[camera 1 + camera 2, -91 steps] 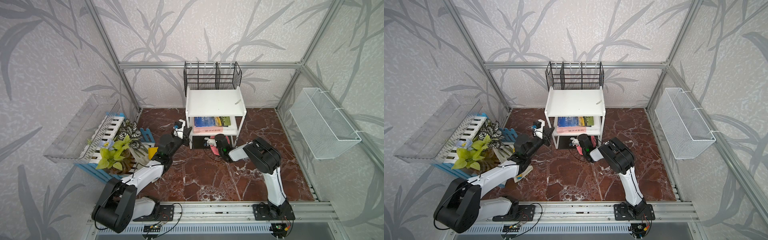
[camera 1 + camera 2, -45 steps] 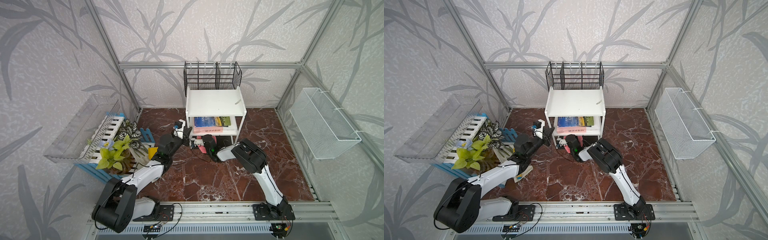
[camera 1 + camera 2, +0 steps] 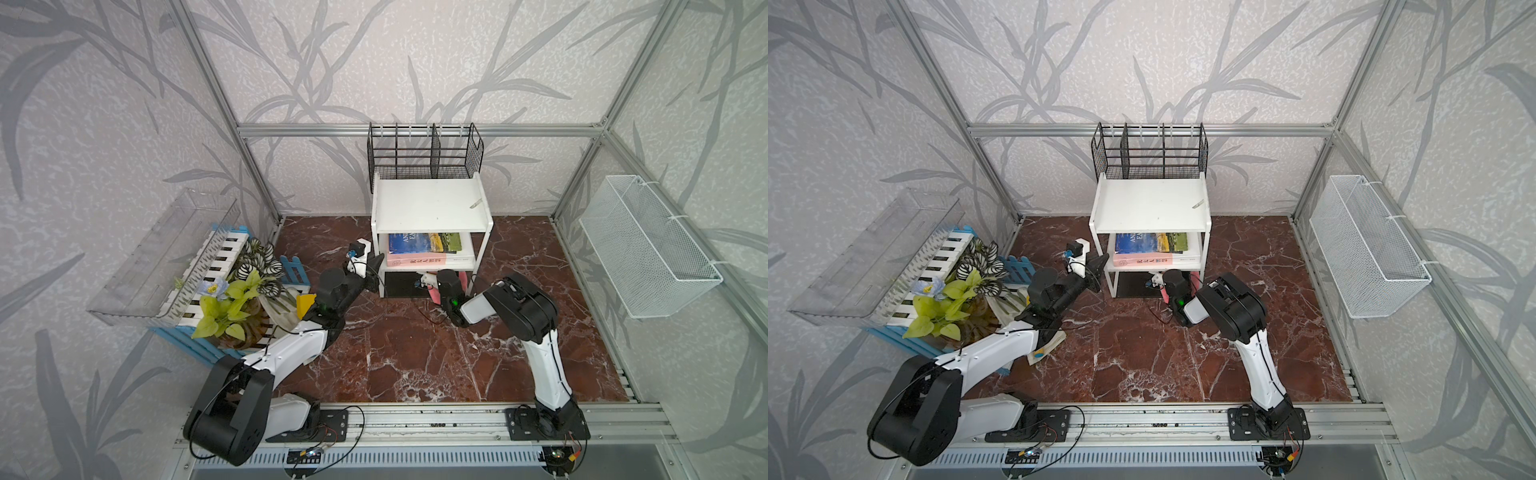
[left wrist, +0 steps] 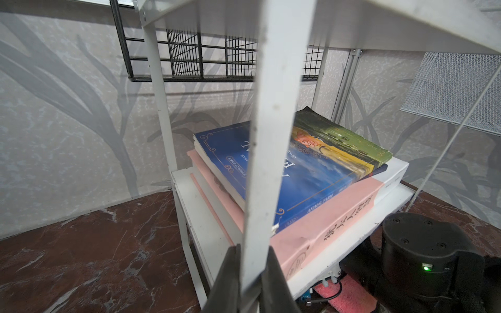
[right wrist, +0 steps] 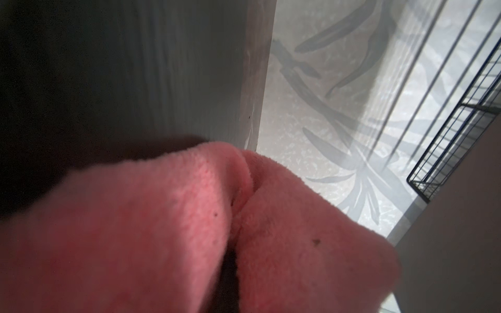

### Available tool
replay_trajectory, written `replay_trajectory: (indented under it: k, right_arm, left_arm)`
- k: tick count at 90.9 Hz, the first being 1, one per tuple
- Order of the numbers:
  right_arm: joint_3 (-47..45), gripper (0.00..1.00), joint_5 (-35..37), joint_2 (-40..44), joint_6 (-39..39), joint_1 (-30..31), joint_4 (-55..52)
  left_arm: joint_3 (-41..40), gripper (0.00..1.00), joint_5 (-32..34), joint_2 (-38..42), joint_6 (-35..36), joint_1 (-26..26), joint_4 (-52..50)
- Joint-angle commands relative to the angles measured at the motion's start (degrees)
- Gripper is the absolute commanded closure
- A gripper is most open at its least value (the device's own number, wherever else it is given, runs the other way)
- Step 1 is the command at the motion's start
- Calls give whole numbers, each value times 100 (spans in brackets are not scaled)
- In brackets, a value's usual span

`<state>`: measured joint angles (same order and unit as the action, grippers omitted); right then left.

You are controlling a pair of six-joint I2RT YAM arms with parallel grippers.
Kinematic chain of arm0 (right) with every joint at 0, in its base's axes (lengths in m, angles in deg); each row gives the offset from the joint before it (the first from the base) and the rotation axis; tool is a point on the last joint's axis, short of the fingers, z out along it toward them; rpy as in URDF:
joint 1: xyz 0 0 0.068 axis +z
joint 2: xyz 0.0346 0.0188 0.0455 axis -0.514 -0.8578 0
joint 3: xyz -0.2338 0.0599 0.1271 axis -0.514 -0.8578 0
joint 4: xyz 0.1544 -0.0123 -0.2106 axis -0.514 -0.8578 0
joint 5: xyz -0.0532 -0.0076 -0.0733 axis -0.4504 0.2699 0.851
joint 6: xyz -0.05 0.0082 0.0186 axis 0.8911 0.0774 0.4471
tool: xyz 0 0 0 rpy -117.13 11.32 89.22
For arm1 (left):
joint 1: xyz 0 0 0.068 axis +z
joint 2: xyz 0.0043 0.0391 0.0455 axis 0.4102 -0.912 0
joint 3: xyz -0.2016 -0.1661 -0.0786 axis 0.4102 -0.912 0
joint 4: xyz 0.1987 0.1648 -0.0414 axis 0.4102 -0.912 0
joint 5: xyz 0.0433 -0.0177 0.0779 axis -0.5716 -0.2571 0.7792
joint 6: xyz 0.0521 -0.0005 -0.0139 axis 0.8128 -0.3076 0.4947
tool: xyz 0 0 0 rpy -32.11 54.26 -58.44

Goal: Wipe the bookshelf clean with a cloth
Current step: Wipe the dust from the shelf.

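Left pincer (image 4: 253, 254) clamped tight on front leg of small white two-tier bookshelf (image 3: 432, 205); right pincer (image 3: 432, 286) closed gripping fuzzy pink cloth (image 5: 189, 230) beneath lower shelf.

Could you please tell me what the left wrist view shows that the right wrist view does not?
Only the left wrist view: the left gripper shut on a bookshelf leg, and the stacked books. Only the right wrist view: a shadowed shelf board seen from beneath. Both: the pink cloth and the black wire rack.
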<state>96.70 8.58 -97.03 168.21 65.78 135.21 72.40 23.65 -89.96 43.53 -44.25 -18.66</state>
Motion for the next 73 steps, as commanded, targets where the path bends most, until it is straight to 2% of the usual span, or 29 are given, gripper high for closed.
replay_trajectory:
  k: [1, 18, 52, 64, 73]
  right_arm:
    - [-71, 100, 175, -129, -185, -301, -1214]
    - [276, 100, -168, -296, -251, 323, -1341]
    - [2280, 100, -575, -1051, -398, 1352, -2019]
    - [2486, 100, -688, -1045, -608, 1501, -2193]
    - [2295, 100, -698, -797, -885, 1511, -2155]
  left_arm:
    - [51, 100, 757, -159, -644, 101, 4]
    - [98, 100, 599, -252, -687, 104, 11]
    - [147, 100, 317, -391, -812, 87, 103]
    - [135, 100, 327, -380, -815, 87, 105]
    - [129, 100, 429, -363, -797, 84, 71]
